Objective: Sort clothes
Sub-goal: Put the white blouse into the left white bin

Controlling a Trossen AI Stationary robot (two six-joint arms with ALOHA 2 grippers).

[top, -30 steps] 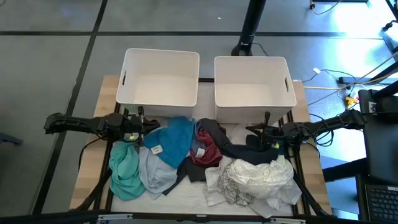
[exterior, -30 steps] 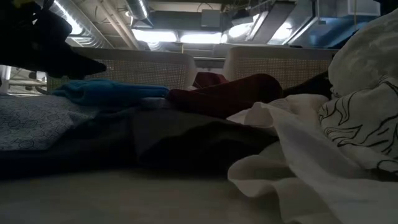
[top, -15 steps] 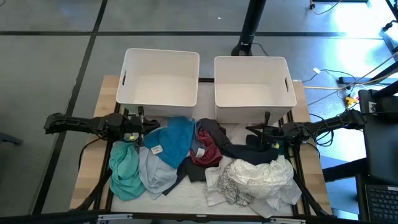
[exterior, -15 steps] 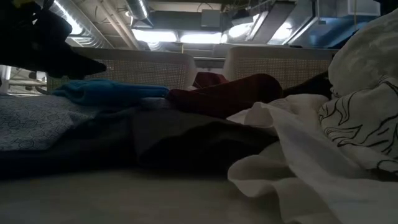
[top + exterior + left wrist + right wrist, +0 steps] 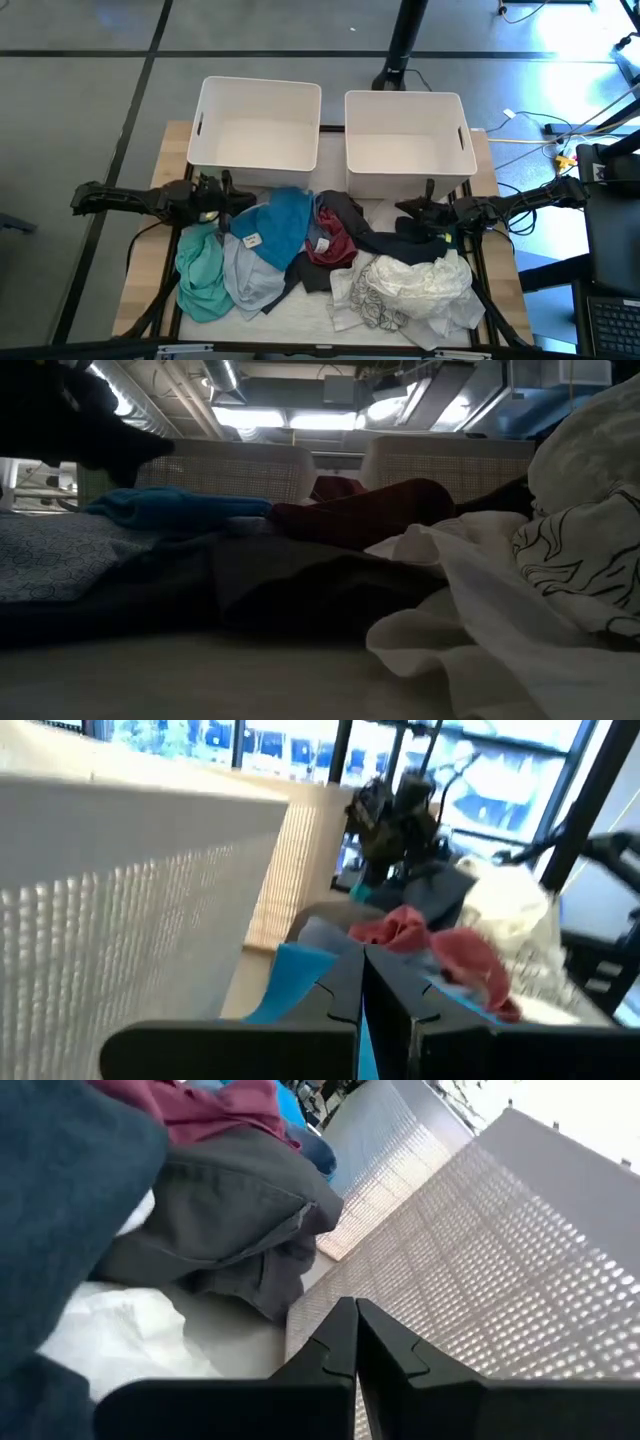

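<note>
Looks like a lab or industrial workspace: bare grey concrete floor (image 5: 90, 60), exposed ceiling ducts (image 5: 300, 390) with strip lights, black stand (image 5: 405, 45) and loose cables (image 5: 560, 130) beside the table.

A light wooden table (image 5: 160, 170) is seen carrying two white bins (image 5: 258, 125), set just beyond both grippers. The clothes (image 5: 300, 255) are heaped on it between the left gripper (image 5: 232, 200) and right gripper (image 5: 405, 209), spreading to their near side.

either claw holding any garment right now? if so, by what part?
Nothing held. Left claw is shut and empty near the bright blue garment; right claw is shut and empty by the black garment.
</note>
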